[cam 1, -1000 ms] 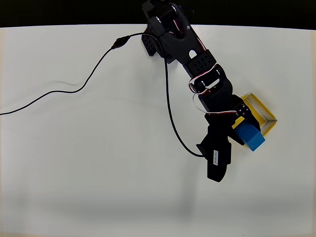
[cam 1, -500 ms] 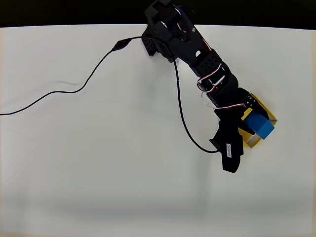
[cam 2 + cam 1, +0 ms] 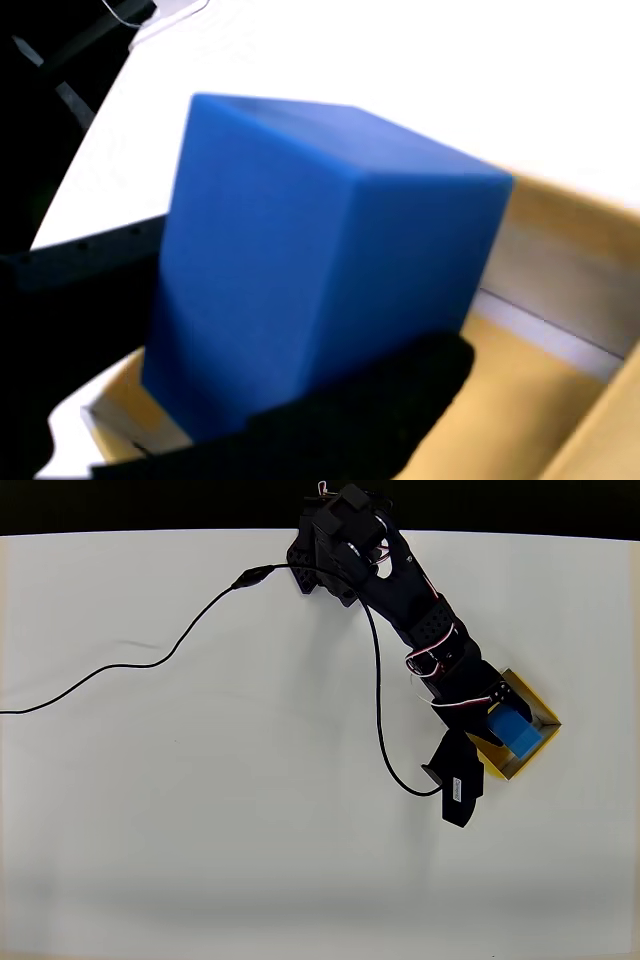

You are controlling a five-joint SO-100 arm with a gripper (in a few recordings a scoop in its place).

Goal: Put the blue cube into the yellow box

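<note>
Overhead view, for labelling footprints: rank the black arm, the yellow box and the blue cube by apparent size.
1. Black jointed robot arm, largest by far.
2. Shallow square yellow box.
3. Small bright-blue solid cube, within the box's outline, partly hidden by the pincer.

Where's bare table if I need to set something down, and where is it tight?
Free: the wide white table below the black cable and left of the arm, plus the strip along the bottom edge. Crowded: the right side, where the gripper holds the blue cube over the yellow box.
</note>
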